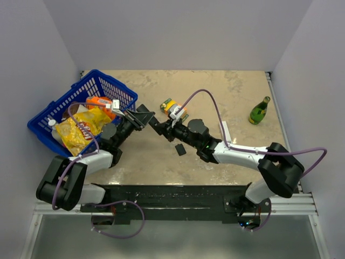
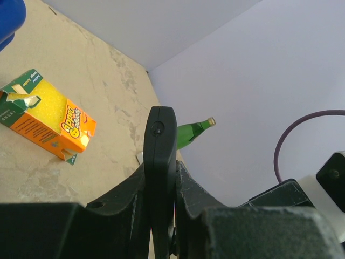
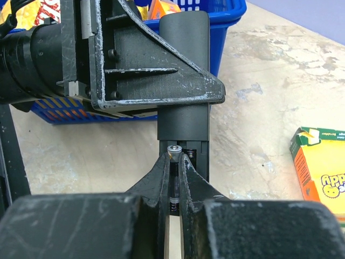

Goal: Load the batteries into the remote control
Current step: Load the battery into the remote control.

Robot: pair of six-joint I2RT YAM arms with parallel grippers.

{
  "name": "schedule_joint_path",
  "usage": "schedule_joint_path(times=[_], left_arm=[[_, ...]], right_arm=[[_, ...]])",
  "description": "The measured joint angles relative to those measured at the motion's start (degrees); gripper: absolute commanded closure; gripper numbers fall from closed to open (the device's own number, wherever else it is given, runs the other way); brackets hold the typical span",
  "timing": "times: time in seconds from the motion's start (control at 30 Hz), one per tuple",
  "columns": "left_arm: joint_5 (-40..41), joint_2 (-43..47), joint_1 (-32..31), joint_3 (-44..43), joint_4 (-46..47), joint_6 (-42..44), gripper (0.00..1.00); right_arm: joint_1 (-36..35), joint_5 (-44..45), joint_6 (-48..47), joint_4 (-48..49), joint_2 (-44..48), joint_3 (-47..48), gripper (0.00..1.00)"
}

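The remote control (image 3: 183, 124) sits at the centre of the top view, clenched edge-on in the jaws of the left gripper (image 2: 160, 168). In the right wrist view it runs up the middle of the frame, with its battery bay open at the lower end. The right gripper (image 3: 173, 162) has its jaws nearly shut beside a thin battery (image 3: 173, 150), silver tip upward, right at the mouth of that bay. The small black cover (image 1: 180, 149) lies on the table (image 1: 226, 97) just below the two grippers. An orange box (image 2: 46, 121) lies above centre, a green bottle (image 1: 259, 110) at the right and a blue basket (image 1: 118, 89) at the upper left.
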State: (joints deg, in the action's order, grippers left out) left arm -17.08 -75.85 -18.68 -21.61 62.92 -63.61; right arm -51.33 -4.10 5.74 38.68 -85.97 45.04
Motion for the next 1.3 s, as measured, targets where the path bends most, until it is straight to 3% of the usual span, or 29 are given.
schedule_joint_path(times=[1.3], left_arm=[[0.9, -0.7, -1.0, 0.0, 2.2, -1.4, 1.0]], right_arm=[[-0.1, 0.6, 0.2, -1.4, 0.0, 1.0, 0.72]])
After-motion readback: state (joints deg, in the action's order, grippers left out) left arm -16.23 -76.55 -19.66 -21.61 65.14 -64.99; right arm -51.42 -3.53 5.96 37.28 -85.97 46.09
